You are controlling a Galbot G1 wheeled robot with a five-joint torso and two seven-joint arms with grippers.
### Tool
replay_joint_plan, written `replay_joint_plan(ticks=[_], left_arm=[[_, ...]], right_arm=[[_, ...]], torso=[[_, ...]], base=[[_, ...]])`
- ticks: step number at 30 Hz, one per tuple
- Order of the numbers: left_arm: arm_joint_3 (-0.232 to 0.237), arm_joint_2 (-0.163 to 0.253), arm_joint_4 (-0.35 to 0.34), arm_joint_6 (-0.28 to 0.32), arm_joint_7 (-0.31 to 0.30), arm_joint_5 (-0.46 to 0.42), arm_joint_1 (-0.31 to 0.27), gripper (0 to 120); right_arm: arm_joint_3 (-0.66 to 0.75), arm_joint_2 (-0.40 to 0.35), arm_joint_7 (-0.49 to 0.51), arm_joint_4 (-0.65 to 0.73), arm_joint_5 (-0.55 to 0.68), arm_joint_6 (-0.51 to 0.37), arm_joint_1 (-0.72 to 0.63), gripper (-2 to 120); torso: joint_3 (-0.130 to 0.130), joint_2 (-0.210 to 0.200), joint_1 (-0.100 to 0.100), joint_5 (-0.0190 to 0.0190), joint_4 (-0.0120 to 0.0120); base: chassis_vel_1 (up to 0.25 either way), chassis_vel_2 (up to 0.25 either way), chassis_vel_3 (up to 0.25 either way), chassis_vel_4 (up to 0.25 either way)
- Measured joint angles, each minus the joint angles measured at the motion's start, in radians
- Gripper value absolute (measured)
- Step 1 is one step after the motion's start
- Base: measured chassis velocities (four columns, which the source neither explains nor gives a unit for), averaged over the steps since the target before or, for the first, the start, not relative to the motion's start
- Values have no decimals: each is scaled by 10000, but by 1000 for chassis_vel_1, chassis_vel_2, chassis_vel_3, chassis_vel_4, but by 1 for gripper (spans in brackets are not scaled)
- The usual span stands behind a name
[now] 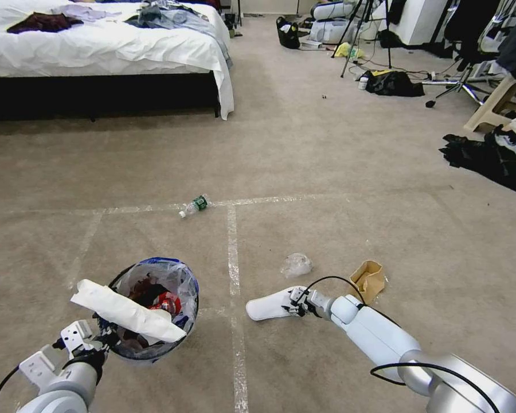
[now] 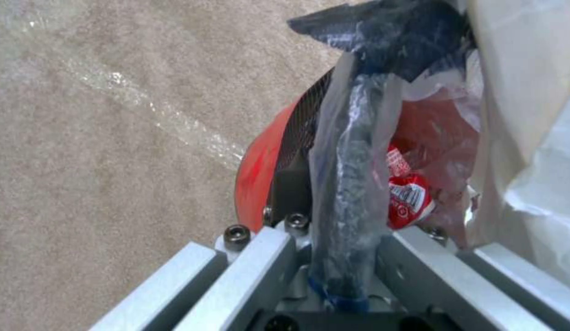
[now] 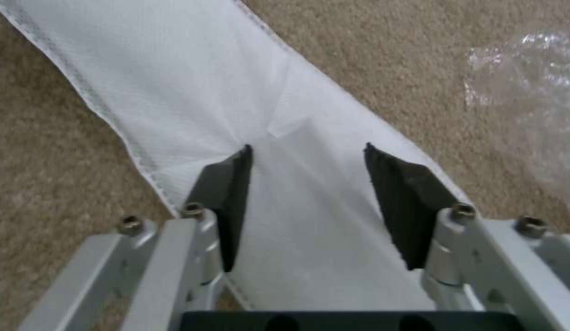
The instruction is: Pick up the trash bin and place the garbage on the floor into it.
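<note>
- My left end effector (image 1: 100,338) is clamped on the near rim of the trash bin (image 1: 155,310), pinching the black rim and the blue-edged liner together; in the left wrist view the bunched bag (image 2: 352,184) runs straight down between my fingers.
- The bin sits low at my left front over the floor (image 1: 327,172), already holding red wrappers and a long white sheet (image 1: 126,312) that lies across its mouth.
- My right end effector (image 3: 306,193) is half open and closing and holds nothing yet; its two dark pads (image 3: 227,193) straddle a flat white fabric piece (image 1: 269,305) on the carpet.
- To do this well, I judge I should press down until both pads touch the fabric, then pinch up a fold; thin cloth on pile slips out easily.
- Near it lie crumpled clear plastic (image 1: 296,265) and a brown cardboard piece (image 1: 368,279); a green-labelled bottle (image 1: 194,205) lies farther off on a tape line (image 1: 233,258).
- Writing: a red wrapper (image 2: 411,200) in the bin carries white lettering, too blurred to read; the bottle label is too small.
</note>
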Motion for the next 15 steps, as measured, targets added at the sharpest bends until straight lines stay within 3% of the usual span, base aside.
replay_joint_plan(ticks=[5,9,15], left_arm=[[5,1,0,-11,0,3,3,0],[-8,4,1,-36,7,7,34,0],[-28,9,44,-74,19,17,44,0]], right_arm=[[15,15,10,-1,19,-7,-35,33],[17,69,20,-18,24,-28,-50,13],[16,95,134,-18,73,-70,-62,0]], torso=[[0,0,0,-1,0],[0,0,0,-1,0],[0,0,0,0,0]], base=[[0,0,0,0],[0,0,0,0],[0,0,0,0]])
